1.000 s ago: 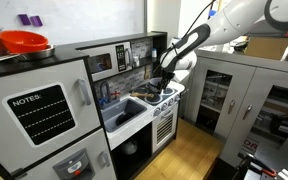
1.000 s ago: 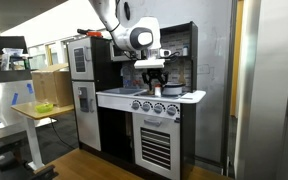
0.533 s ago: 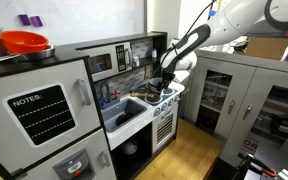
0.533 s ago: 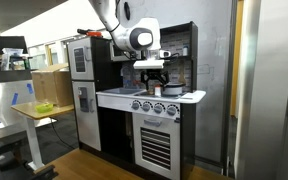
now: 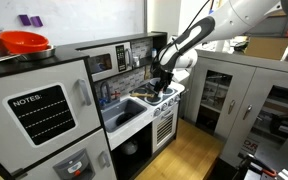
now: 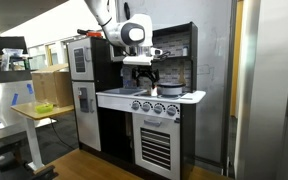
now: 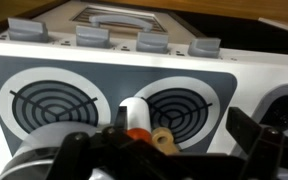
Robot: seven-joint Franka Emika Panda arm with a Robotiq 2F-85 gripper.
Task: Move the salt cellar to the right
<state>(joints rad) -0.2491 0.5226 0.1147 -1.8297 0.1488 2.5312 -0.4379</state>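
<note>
In the wrist view the salt cellar (image 7: 134,113) is a small white cylinder with an orange-red end. It stands on the white toy stove top (image 7: 234,70) between two round black burners. A tan ring-shaped part (image 7: 162,139) sits right beside it. My gripper (image 7: 184,135) is open just above the stove. One dark finger is close beside the salt cellar and the other is far off on the opposite side. In both exterior views the gripper (image 5: 162,82) (image 6: 141,76) hangs over the stove of the toy kitchen. The salt cellar can be seen under it in the second exterior view.
A silver pot (image 6: 170,90) stands on the stove by the back wall. A sink (image 5: 124,110) lies beside the stove. Stove knobs (image 7: 149,40) line the front edge. A red bowl (image 5: 24,42) sits on top of the toy fridge. Metal cabinets (image 5: 244,95) stand nearby.
The arm has shifted sideways over the stove, away from the pot, and the gripper sits slightly higher than before.
</note>
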